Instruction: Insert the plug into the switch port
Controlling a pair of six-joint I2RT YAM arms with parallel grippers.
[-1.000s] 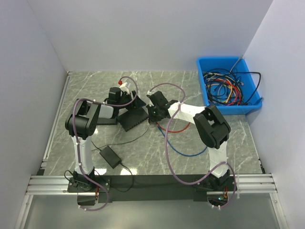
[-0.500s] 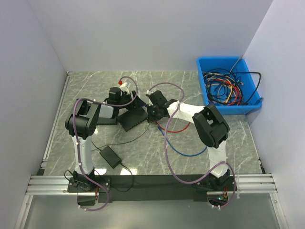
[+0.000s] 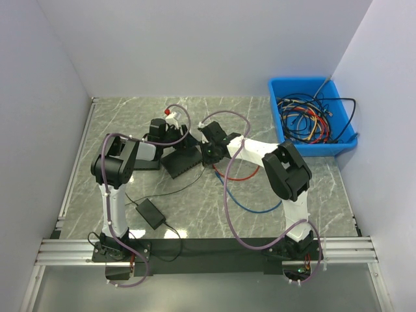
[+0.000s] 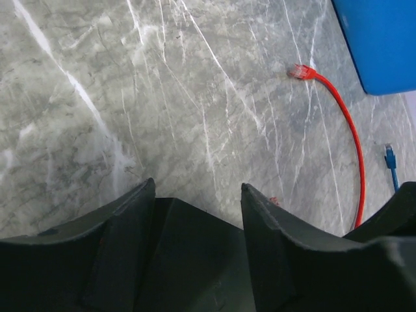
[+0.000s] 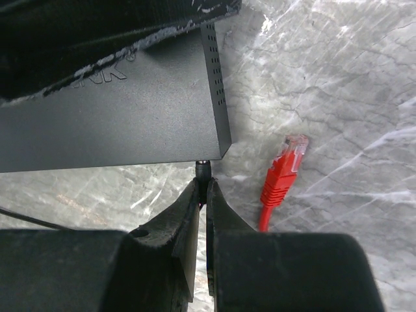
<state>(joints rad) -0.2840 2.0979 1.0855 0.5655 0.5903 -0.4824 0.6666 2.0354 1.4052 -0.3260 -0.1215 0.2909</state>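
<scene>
Blue bin (image 3: 275,110), upper right of the overhead view: it holds a tangle of cables (image 3: 311,120) in black, red, yellow and blue.

Switch (image 3: 184,159): flat on the table, centre of frame.

Right gripper (image 5: 203,188): fingers almost closed, pinching a small dark plug (image 5: 203,169). The plug's tip touches the switch's lower right corner. A red cable end (image 5: 286,170) lies loose just to the right.

Left gripper (image 4: 197,188): fingers (image 4: 123,240) stand apart astride a dark body. Whether they grip it cannot be told.
</scene>
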